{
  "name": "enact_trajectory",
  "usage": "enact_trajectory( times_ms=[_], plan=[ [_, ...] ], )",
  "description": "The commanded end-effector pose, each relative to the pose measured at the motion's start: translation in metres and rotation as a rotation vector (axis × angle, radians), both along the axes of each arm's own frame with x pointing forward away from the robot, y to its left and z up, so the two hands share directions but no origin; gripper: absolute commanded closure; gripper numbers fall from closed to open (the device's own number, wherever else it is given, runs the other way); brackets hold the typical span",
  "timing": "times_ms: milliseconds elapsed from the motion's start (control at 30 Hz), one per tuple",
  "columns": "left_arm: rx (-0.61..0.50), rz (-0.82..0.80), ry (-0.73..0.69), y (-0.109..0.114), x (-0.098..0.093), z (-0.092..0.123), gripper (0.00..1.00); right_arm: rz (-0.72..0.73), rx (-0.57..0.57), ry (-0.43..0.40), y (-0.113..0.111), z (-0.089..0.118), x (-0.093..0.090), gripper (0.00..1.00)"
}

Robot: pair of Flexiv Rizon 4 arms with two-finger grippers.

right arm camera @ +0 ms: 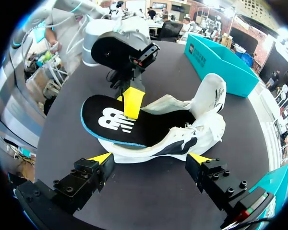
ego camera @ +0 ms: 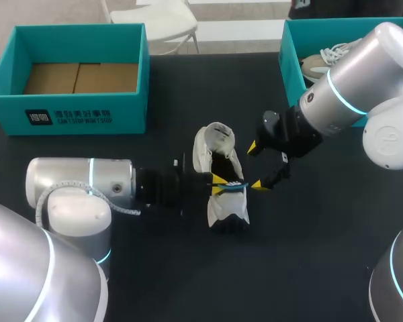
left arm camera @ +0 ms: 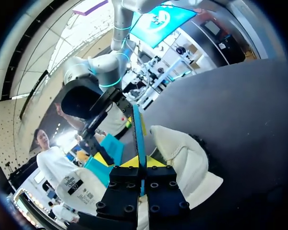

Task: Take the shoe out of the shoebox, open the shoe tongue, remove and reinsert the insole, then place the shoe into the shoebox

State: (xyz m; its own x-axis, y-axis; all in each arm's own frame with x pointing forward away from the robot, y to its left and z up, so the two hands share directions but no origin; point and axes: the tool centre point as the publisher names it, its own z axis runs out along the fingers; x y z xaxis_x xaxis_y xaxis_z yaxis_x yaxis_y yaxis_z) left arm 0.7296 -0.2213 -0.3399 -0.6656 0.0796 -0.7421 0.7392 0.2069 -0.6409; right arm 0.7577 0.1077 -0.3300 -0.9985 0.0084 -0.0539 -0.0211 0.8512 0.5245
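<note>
Standing upright mid-table, the white shoe (ego camera: 202,151) has its opening facing up; the right gripper's jaws are spread wide and touch nothing. The left gripper (left arm camera: 134,163) is pinched on the edge of the black, blue-rimmed insole (right arm camera: 115,122), which rests across the shoe's opening. There is a white logo on the insole's upper face. The teal shoebox (ego camera: 134,111) at far left has a black label and lettering on its front wall. A second teal box (ego camera: 292,64) at far right holds another shoe (ego camera: 322,62).
</note>
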Motion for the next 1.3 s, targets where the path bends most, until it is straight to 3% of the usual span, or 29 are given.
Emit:
enact_trajectory(
  times_ms=[33, 400, 467, 533, 567, 667, 833, 933, 1033, 1067, 1100, 1300],
  plan=[
    [0.017, 0.005, -0.026, -0.008, 0.008, -0.009, 1.00, -0.001, -0.001, -0.001, 0.001, -0.001, 0.000, 0.00],
    [0.050, 0.056, -0.098, -0.001, 0.031, -0.015, 1.00, -0.001, -0.001, -0.001, 0.001, -0.001, 0.000, 0.00],
    [0.042, 0.055, -0.091, -0.001, 0.028, -0.012, 0.92, -0.001, -0.001, -0.001, 0.001, -0.001, 0.000, 0.00],
    [0.026, 0.050, -0.084, -0.001, 0.024, -0.007, 0.73, -0.001, -0.001, -0.001, 0.001, -0.001, 0.000, 0.00],
    [0.023, 0.049, -0.084, -0.001, 0.023, -0.004, 0.69, -0.001, -0.001, -0.001, 0.001, -0.001, 0.000, 0.00],
    [0.005, 0.046, -0.086, 0.000, 0.020, 0.004, 0.63, -0.001, -0.001, -0.001, 0.001, -0.001, 0.000, 0.00],
    [-0.023, 0.025, -0.086, -0.001, 0.013, 0.015, 0.61, -0.001, -0.001, -0.001, 0.001, -0.001, 0.000, 0.00],
    [-0.025, 0.007, -0.078, -0.005, 0.010, 0.015, 0.62, -0.001, -0.001, -0.001, 0.001, -0.001, 0.000, 0.00],
    [-0.019, -0.005, -0.069, -0.009, 0.008, 0.010, 0.75, -0.001, -0.001, -0.001, 0.001, -0.001, 0.000, 0.00],
    [-0.018, -0.007, -0.069, -0.010, 0.007, 0.010, 0.91, -0.001, -0.001, -0.001, 0.001, -0.001, 0.000, 0.00],
    [-0.015, -0.013, -0.067, -0.010, 0.007, 0.008, 1.00, -0.001, -0.001, -0.001, 0.001, -0.001, 0.000, 0.00],
    [0.022, -0.013, -0.078, -0.007, 0.014, -0.004, 1.00, -0.001, -0.001, -0.001, 0.001, -0.001, 0.000, 0.00]
  ],
)
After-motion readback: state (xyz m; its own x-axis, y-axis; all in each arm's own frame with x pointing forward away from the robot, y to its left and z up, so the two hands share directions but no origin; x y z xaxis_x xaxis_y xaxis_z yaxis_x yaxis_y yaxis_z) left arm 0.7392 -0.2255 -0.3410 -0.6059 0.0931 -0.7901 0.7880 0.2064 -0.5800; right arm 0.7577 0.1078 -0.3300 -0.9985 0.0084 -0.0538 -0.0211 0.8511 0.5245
